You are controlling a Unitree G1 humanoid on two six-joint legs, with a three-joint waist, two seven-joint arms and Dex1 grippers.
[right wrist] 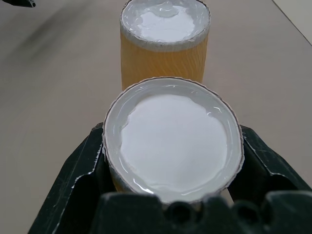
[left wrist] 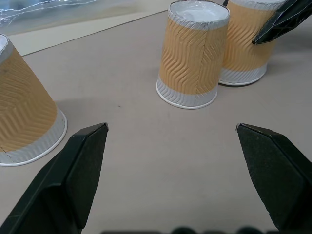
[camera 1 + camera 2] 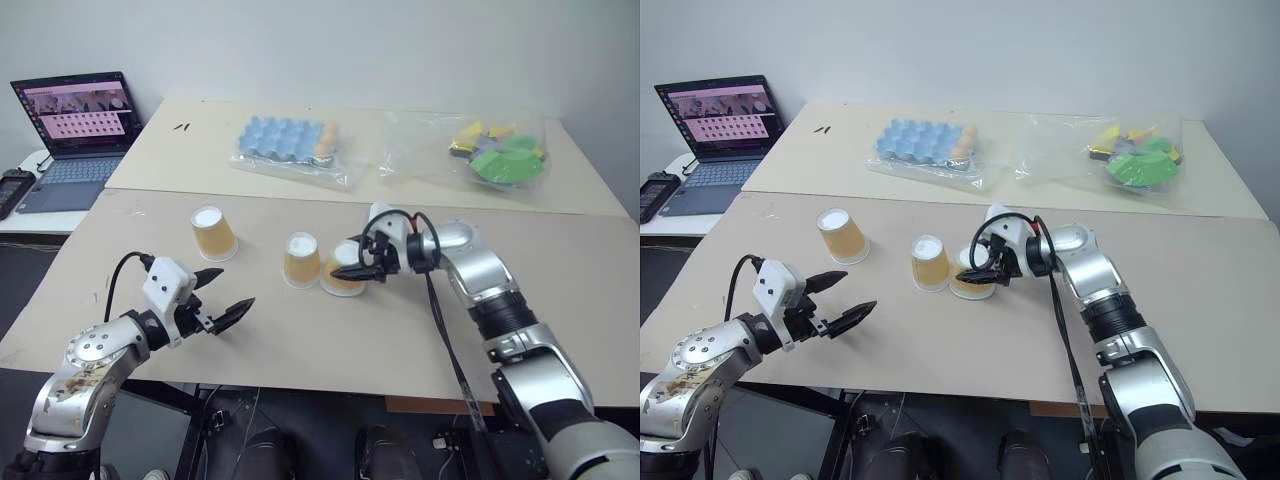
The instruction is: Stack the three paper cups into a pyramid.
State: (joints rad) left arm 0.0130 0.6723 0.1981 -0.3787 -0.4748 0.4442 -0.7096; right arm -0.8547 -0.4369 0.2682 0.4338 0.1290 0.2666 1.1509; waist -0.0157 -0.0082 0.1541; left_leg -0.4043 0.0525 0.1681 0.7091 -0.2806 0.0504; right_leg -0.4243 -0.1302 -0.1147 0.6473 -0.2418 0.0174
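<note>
You had the right gripper clamped, fingers on either side, on one upturned paper cup just beside the middle cup on the tabletop. The third cup stood apart. Your left gripper hovered, fingers spread wide.

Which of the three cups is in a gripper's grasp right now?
The rightmost cup, clamped between the right gripper's fingers beside the middle cup. The middle and left cup stand free on the table; the left gripper is open and empty.
</note>
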